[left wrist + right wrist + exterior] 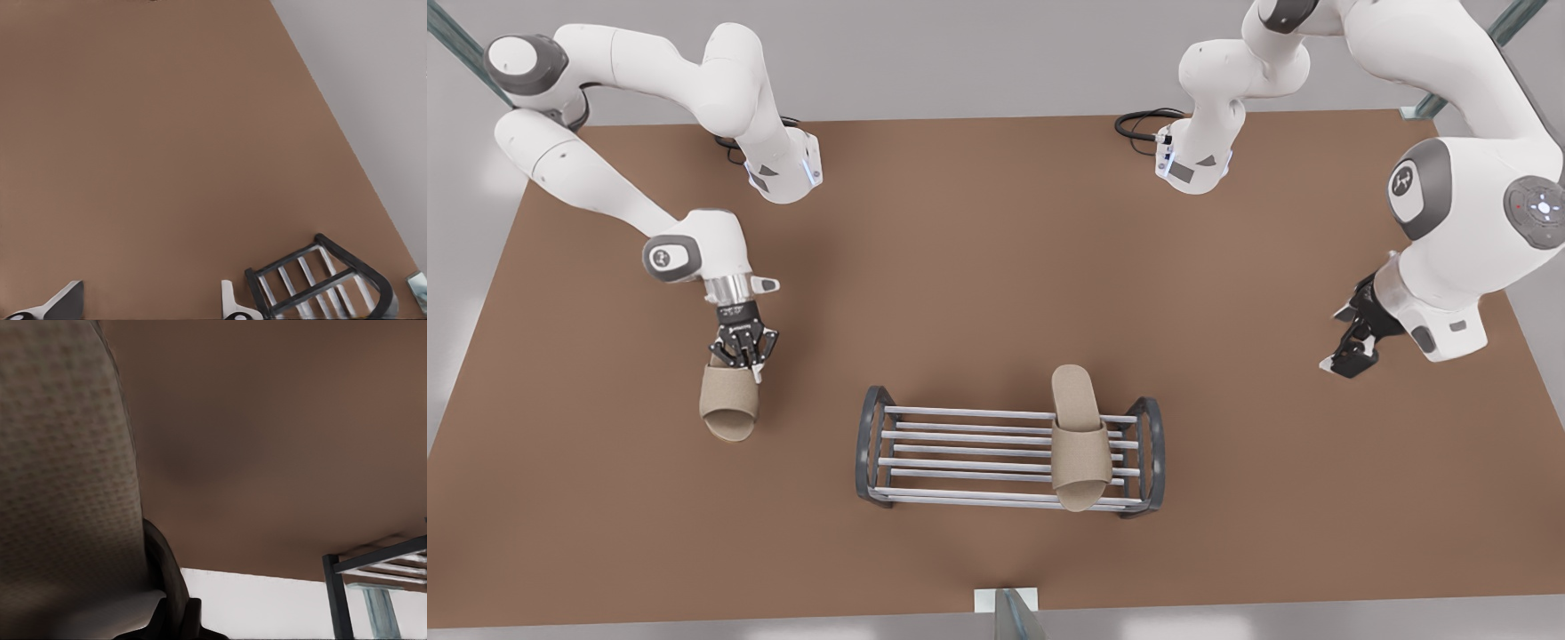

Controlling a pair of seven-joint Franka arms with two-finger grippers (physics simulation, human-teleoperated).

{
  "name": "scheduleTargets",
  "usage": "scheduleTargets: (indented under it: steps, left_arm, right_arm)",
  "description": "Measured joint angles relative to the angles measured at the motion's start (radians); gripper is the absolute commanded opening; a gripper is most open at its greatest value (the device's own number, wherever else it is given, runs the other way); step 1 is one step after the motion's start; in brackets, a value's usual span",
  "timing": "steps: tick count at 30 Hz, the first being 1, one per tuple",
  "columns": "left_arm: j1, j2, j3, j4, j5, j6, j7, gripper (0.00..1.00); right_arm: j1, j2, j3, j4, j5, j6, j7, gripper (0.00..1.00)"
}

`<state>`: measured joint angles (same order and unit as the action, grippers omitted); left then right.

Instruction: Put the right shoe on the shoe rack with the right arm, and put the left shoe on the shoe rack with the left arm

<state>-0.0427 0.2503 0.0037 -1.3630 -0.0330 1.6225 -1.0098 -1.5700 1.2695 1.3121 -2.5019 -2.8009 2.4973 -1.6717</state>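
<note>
The rack (1009,458) sits low on the brown surface (996,267), toward the near edge in the front view. One slipper (1079,440) already lies across its bars near the end on the front view's right, toe pointing toward the near edge and heel sticking out past the back bar.

The other slipper (729,404) is off to the front view's left of the rack, well apart from it. The right pincer (740,351) comes down on its heel end and looks clamped on it, fingers pinched on the back edge. From that arm's wrist cam the beige woven slipper (63,473) is right up against the lens with a dark finger (167,587) pressed along its edge, and a corner of the rack (373,577) peeks out farther off. Can't tell from the front view whether the slipper is touching the surface or lifted just off it.

The left pincer (1353,342) hangs on the front view's right side, out near the surface's edge and well apart from the rack, holding nothing. Its wrist cam shows the two pale fingertips (63,300) spread wide with bare surface (167,133) between them, and one arched end of the rack (327,283) just beside the other tip.
</note>
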Motion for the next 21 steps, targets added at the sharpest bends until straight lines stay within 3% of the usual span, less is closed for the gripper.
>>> scheduleTargets:
  steps: [6, 11, 21]
  left_arm:
    - [0.001, 0.0, -0.001, 0.0, 0.009, -0.038, 0.383, 1.0]
    - [0.001, -0.001, -0.001, 0.002, 0.01, -0.051, 0.618, 1.0]
    - [0.003, -0.005, -0.001, 0.002, 0.011, -0.06, 0.93, 1.0]
  right_arm:
    - [-0.022, -0.029, 0.166, -0.023, 0.016, 0.067, 0.002, 0.21]
    - [0.062, -0.107, 0.319, 0.023, 0.187, 0.096, 0.004, 0.21]
    - [0.509, -0.173, 0.372, 0.27, 0.601, -0.094, 0.008, 0.21]
